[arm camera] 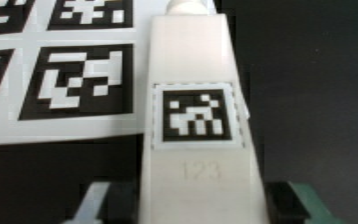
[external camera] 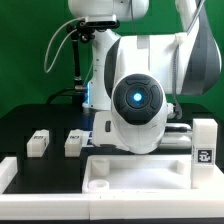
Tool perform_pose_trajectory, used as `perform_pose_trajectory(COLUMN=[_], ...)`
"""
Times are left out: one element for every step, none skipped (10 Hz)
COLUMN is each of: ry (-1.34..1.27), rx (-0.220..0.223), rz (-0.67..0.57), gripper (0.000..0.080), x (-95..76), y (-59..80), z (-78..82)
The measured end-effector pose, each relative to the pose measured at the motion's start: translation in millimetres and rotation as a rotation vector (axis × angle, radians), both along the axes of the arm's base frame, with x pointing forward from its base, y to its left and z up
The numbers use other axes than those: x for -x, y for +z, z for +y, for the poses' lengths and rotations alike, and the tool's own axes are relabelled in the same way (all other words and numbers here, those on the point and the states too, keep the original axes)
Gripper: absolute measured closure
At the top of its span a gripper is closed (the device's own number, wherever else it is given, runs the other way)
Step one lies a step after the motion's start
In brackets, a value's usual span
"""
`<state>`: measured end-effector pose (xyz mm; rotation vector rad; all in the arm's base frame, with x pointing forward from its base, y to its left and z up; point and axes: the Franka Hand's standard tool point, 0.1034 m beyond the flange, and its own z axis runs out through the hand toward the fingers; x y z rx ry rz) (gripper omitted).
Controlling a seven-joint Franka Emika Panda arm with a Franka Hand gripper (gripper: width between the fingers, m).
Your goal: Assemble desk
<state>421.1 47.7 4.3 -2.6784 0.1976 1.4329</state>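
Tool (arm camera: pixel 197 203) half-closed, straddling desk leg (arm camera: pixel 197 110) with a finger against each side, most likely gripped already; leg lies flat on the table (arm camera: pixel 327 90) just beside the marker board (arm camera: pixel 51 70), looks light, stiff, slick plastic, so keep pinching the flat sides squarely.

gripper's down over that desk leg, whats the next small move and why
Probably keep the gripper firmly closed on the desk leg and lift it slightly. In the wrist view the leg lies lengthwise between the fingers, one at each side and roughly centred. Most likely they already press on it, though in the exterior view the arm hides the grasp.
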Motion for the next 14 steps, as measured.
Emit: perform_pose_trajectory(ry=[0.0,-0.004,-0.011,-0.02,-0.029,-0.043,-0.046,-0.046,-0.047,-0.052,-0.07,-0.111,-0.143,-0.165], rx=[0.0,-0.002,-0.007,-0.008,-0.012,-0.015,-0.009,0.002,0.013,0.02,0.018,-0.008,-0.027,0.003], rz=[0.0,0.007,-0.005,-0.043,-0.079,-0.082,-0.122,-0.201,-0.281,-0.334,-0.399,-0.462,-0.556,-0.714], gripper=[0.0511,0.0511,0.0511,0.0511,0.0511,0.0511,0.0511,0.0509,0.0509,0.0509,0.0509,0.0509,0.0509,0.0509], x=[0.0,-2.2,-13.2,-25.7,-37.0,-40.8,-46.1,-53.0,-55.4,-55.7,-63.6,-85.2,-113.0,-137.1], y=[0.0,5.4,21.6,39.4,62.6,79.0,78.1,74.2,75.2,75.4,84.1,113.3,137.3,148.5], z=[-0.1,-1.3,-4.1,-7.2,-13.0,-22.2,-28.5,-27.0,-26.2,-26.9,-24.8,-22.8,-33.3,-48.0])
